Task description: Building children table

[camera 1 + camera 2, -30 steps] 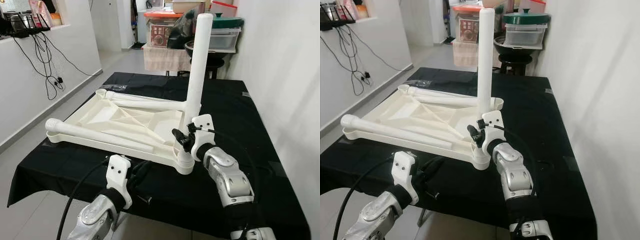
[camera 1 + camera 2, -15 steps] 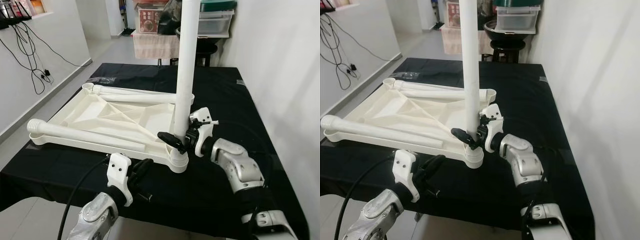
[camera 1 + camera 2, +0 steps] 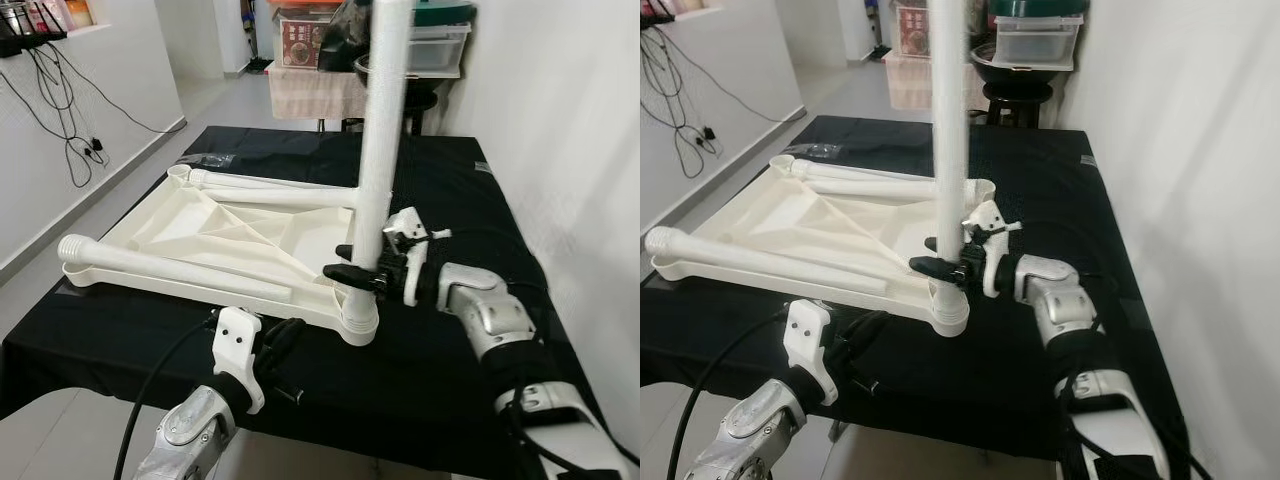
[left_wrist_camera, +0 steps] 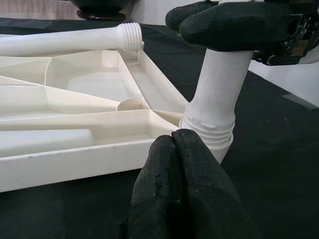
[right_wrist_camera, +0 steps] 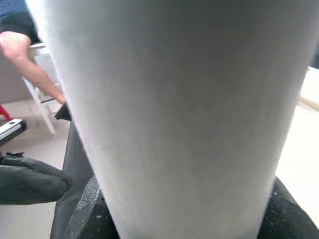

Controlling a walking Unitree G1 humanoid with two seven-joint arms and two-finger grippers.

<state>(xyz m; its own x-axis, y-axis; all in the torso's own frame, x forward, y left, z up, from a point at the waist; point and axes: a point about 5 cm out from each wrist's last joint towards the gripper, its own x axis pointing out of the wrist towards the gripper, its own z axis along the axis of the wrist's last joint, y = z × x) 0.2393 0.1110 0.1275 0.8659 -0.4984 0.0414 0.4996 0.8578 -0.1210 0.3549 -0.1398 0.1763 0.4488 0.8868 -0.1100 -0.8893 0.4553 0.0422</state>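
Upside down on the black-covered bench (image 3: 450,200) lies the white plastic tabletop (image 3: 230,240), its ribbed underside facing up. At its near right corner one white leg (image 3: 378,150) stands upright in the corner socket (image 3: 355,318), the threaded collar at its foot visible just above the socket. The right hand (image 3: 362,268) reaches in from the right and pinches this upright leg low down, one black finger in front of the tube and the other behind it; in the right wrist view the leg's pale surface sits right against the camera, with a black finger (image 5: 30,184) to one side. Three more loose legs rest across the tabletop: a long one (image 3: 180,268) along the near edge with its threaded end toward the left, and two (image 3: 270,190) along the far edge. The left hand (image 3: 285,340) sits low at the bench's near edge, just in front of the tabletop's near side, its fingers (image 4: 184,194) pressed together and holding nothing, their tips close to the socket corner. Behind the bench stand storage boxes (image 3: 320,50) and, on the left wall, hanging cables (image 3: 70,110).
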